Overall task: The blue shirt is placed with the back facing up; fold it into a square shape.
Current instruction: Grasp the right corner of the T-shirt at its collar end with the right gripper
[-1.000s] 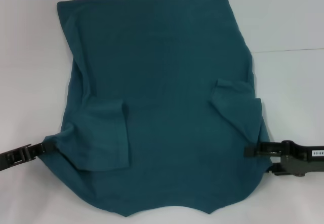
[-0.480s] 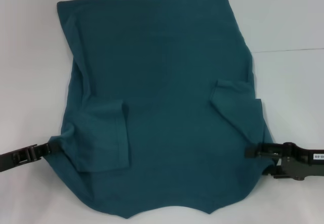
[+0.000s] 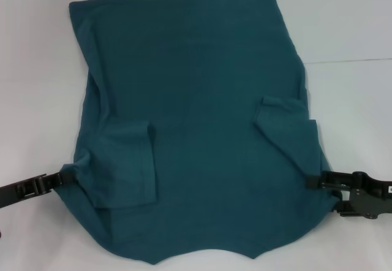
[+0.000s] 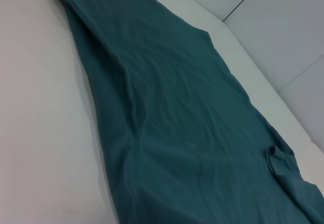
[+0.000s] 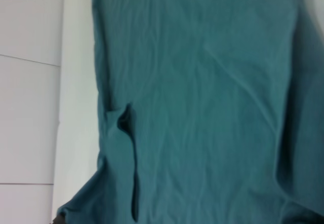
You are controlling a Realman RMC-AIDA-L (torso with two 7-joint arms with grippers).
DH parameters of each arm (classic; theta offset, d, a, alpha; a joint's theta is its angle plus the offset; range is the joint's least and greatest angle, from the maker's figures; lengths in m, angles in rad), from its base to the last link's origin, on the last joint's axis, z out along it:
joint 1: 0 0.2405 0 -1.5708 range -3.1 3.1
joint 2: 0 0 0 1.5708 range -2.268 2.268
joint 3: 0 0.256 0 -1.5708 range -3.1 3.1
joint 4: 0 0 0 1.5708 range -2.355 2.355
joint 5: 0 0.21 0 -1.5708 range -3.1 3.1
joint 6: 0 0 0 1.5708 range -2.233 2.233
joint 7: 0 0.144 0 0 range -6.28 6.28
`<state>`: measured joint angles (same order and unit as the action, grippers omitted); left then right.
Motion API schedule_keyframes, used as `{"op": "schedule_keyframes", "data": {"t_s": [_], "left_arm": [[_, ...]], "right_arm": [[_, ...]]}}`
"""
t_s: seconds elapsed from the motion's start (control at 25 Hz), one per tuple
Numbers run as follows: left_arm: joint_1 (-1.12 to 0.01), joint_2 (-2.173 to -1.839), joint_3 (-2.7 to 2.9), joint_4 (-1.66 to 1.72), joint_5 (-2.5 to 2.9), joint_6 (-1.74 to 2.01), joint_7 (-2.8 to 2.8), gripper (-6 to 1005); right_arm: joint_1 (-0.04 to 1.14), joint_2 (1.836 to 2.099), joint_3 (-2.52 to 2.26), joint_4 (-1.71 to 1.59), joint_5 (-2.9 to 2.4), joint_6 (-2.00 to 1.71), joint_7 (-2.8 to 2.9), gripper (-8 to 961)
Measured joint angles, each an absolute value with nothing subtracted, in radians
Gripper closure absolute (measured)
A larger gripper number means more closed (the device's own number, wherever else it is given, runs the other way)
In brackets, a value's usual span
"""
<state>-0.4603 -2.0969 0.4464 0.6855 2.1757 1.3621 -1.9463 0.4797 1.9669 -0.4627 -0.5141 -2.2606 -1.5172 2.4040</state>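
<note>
The blue shirt point(image 3: 196, 111) lies spread flat on the white table, hem at the far end, collar notch at the near edge, both short sleeves folded inward onto the body. My left gripper point(image 3: 64, 175) comes in low from the left and is shut on the shirt's left edge near the shoulder, where the cloth is drawn to a point. At the shirt's right edge by the other shoulder, my right gripper point(image 3: 313, 182) is open at the fabric. In the left wrist view the blue shirt point(image 4: 172, 117) shows and in the right wrist view the blue shirt point(image 5: 202, 102) shows, neither with fingers.
The white table point(image 3: 349, 26) surrounds the shirt, with a seam line point(image 3: 355, 59) running across at the right. Bare surface lies to the left, right and beyond the hem.
My right gripper has slid outward to the right, and the shirt's right edge bulges out with it. My left gripper has shifted slightly toward the shirt.
</note>
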Motion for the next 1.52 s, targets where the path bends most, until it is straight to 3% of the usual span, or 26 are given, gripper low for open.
{"op": "schedule_keyframes", "data": {"t_s": [1.52], "left_arm": [[-0.463, -2.078, 0.423, 0.693, 2.172, 1.349, -1.961, 984]], "right_arm": [[0.425, 1.956, -0.451, -0.544, -2.27, -1.491, 2.439, 116]]}}
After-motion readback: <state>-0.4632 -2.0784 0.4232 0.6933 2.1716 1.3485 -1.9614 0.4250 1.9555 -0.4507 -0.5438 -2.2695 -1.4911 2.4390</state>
